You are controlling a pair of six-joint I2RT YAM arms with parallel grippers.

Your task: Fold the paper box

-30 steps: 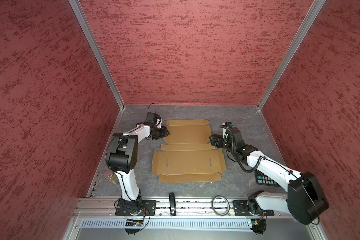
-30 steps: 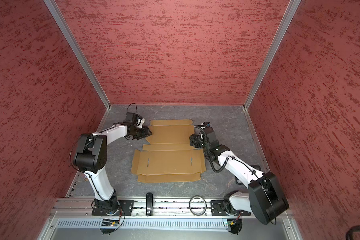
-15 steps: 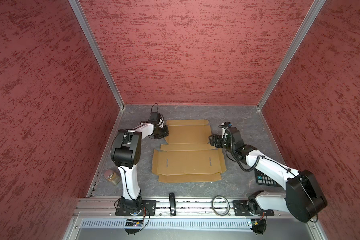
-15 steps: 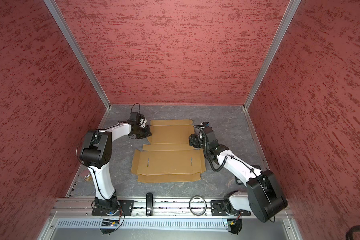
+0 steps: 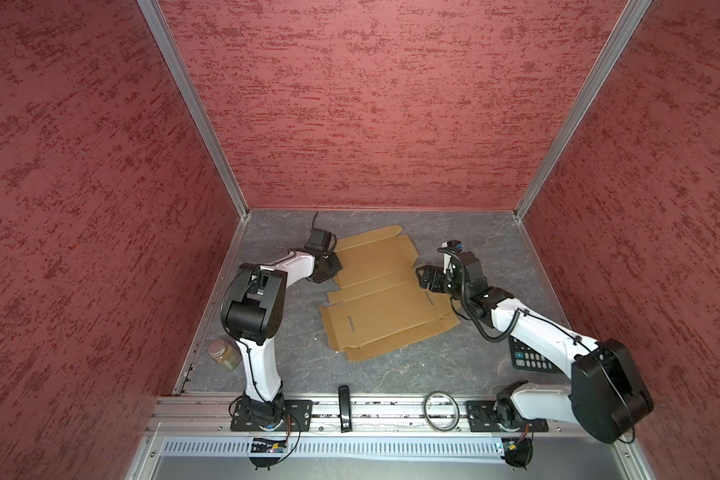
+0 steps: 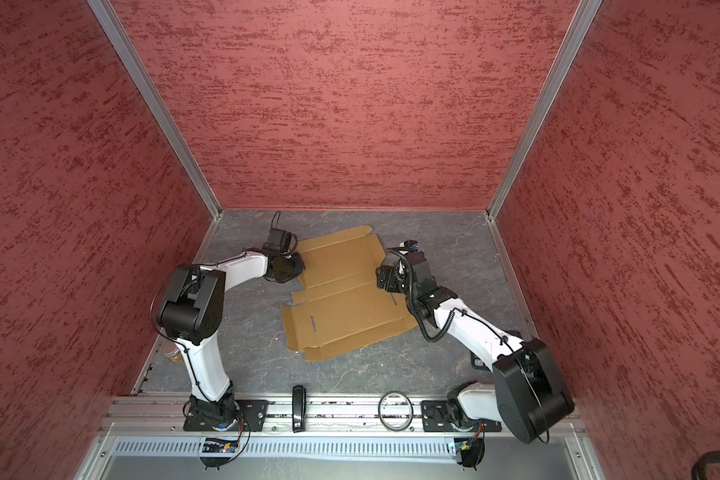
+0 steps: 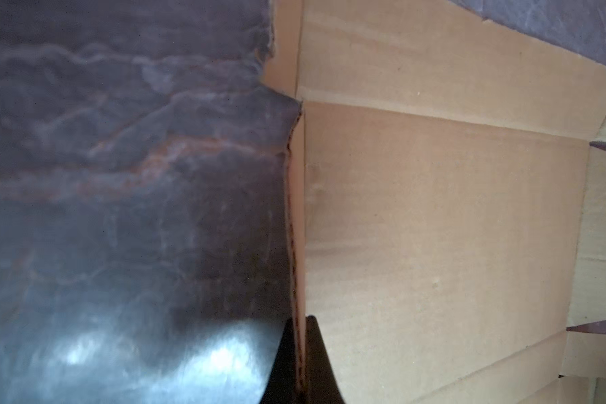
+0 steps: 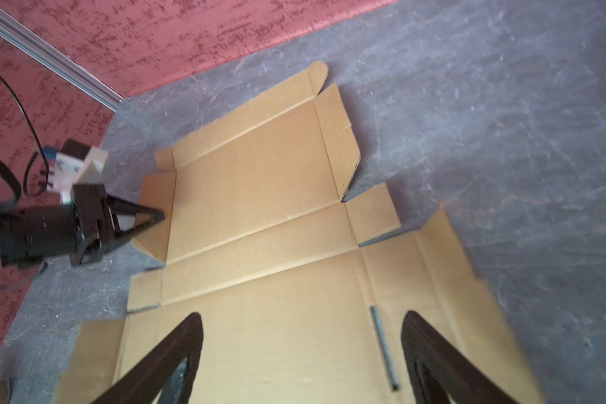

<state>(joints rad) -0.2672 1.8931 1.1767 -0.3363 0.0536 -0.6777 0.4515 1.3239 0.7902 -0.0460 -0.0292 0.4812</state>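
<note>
On the grey surface [image 5: 391,374], your paper box [image 5: 385,299] lay opened out, mostly flat. Your left hand [image 8: 160,214] was pinched shut on its side flap's edge. Your right hand [image 8: 301,321] hovered above it, jaws spread wide, holding nothing.

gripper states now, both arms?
Left gripper: closed on an edge of the flat brown cardboard box sheet.
Right gripper: open, holding nothing.

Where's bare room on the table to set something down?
Two patches: the strip between the box and the front rail, and the far right corner behind the right gripper. Crowded near the jar, left, and the calculator, right.
</note>
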